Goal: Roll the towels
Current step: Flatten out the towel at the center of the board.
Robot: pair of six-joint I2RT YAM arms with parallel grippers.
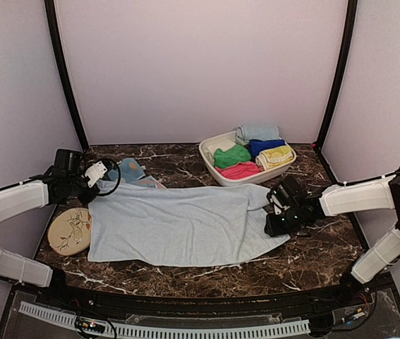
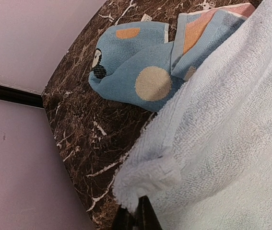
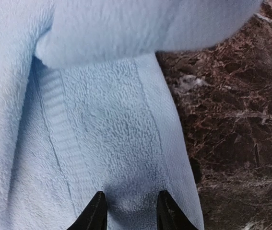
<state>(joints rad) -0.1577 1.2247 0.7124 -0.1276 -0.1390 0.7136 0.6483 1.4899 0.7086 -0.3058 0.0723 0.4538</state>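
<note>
Pale blue towel (image 1: 178,222) lies flat, unrolled, across mid table (image 1: 312,247). Spotted towel (image 1: 130,169) is crumpled just beyond its far-left corner, also unrolled. Left gripper (image 2: 135,218) is clamped on that corner. Right gripper (image 3: 128,211) is at the right edge, fingers half apart astride a bunched fold; can't tell if pinched. Prob. some rolls already in the basket, both towels left.

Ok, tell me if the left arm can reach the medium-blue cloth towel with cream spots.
Probably not yet: the left gripper is shut on the plain pale-blue cloth towel, though the spotted towel lies close by.
</note>
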